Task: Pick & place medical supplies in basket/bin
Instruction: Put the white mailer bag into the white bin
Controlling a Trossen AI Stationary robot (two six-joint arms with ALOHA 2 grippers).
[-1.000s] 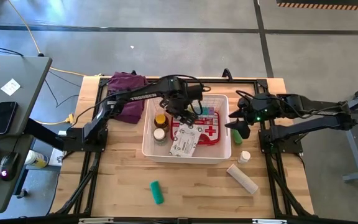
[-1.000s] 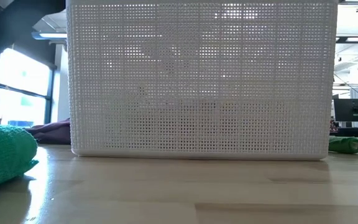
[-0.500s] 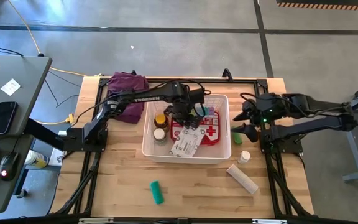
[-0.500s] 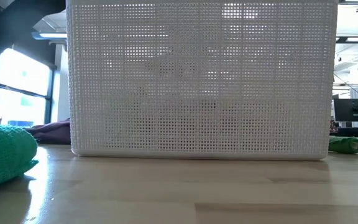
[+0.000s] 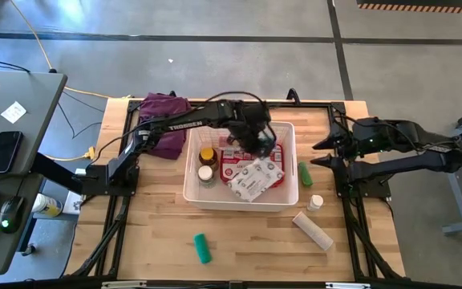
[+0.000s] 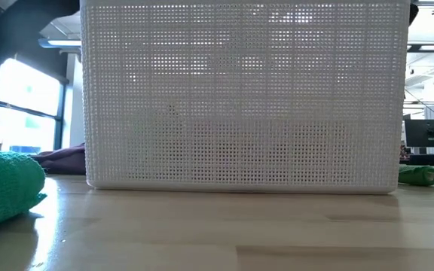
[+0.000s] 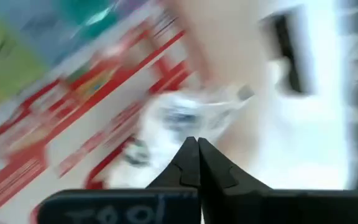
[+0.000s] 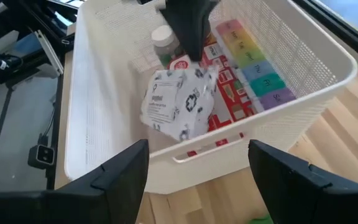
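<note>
The white basket [image 5: 283, 195] stands mid-table. In it lie a red pouch [image 5: 229, 165], an amber bottle [image 5: 208, 154], a white-capped bottle [image 5: 206, 173], the rainbow pill organizer [image 8: 253, 59] and a white printed packet [image 8: 178, 104]. My left gripper [image 5: 261, 149] reaches down into the basket over the packet's far end and is shut above it. My right gripper [image 8: 197, 180] hovers open right of the basket, with nothing between its fingers. A green tube [image 5: 305, 173] lies on the table by the basket's right wall. My left gripper comes from above, its fingers [image 8: 194, 50] pointing down, and is above the packet's far upper corner [image 8: 199, 72]. Nothing is pinched between the shut fingertips. The packet sits tilted, its lower part resting on the red pouch.
On the table near the right front lie a small white-capped bottle [image 5: 317, 202] and a beige roll [image 5: 313, 230]. A green roll [image 5: 203, 247] lies near the front edge. A purple cloth [image 5: 165, 120] sits at the far left. The basket wall [image 6: 239, 98] fills the low view.
My left gripper has shut and moved toward the table's right inside the basket. The packet has slid right with it and turned about. My right gripper has drawn back toward the table's right edge, still open.
</note>
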